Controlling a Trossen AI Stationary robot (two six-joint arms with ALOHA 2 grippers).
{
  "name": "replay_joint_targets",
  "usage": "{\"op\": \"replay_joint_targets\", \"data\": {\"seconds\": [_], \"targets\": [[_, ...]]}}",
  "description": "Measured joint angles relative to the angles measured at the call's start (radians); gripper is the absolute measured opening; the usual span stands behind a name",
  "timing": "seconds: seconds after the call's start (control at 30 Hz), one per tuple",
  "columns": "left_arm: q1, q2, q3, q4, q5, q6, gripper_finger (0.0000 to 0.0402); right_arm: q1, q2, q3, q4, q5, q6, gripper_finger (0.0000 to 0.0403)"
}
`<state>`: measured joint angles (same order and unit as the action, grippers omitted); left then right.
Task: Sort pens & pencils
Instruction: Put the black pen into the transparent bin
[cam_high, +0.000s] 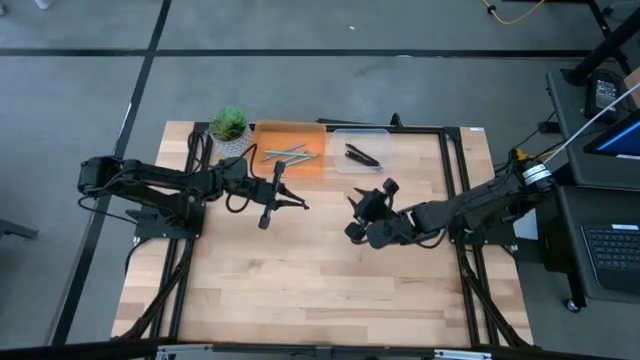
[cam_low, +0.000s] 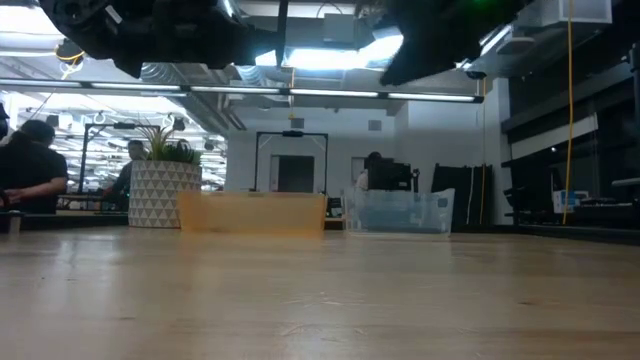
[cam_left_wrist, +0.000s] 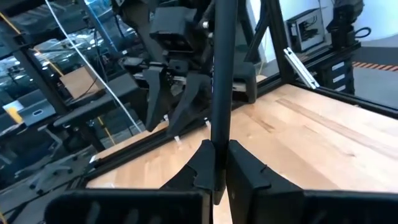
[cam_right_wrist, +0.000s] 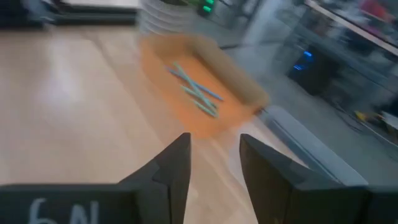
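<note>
now the left claw (cam_high: 268, 205) pinches a thin dark pen (cam_left_wrist: 222, 74) that stands straight up between its fingers, above the wooden desk (cam_high: 320, 280). light blue pens (cam_high: 285, 153) lie in the orange tray (cam_high: 300, 130), and black ones (cam_high: 361, 154) lie in the clear tray (cam_high: 375, 135) beside it. a little plant pot (cam_high: 229, 127) sits just beside the orange tray. the right claw (cam_high: 358, 208) is partly open and holds nothing, near the left one.

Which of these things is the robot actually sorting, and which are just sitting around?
In the job:
light blue pencils in the orange tray
dark pens in the clear tray
dark pen in the left gripper

Just there:
potted plant
</note>
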<state>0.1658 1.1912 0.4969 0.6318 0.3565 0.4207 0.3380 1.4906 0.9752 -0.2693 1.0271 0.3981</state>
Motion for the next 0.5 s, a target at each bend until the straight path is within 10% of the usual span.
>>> {"op": "replay_joint_targets", "data": {"seconds": [0.5], "targets": [[0.014, 0.0, 0.0, 0.014, 0.02, 0.001, 0.0012, -0.029, 0.0, 0.0, 0.389, -0.247, -0.384, 0.0139]]}}
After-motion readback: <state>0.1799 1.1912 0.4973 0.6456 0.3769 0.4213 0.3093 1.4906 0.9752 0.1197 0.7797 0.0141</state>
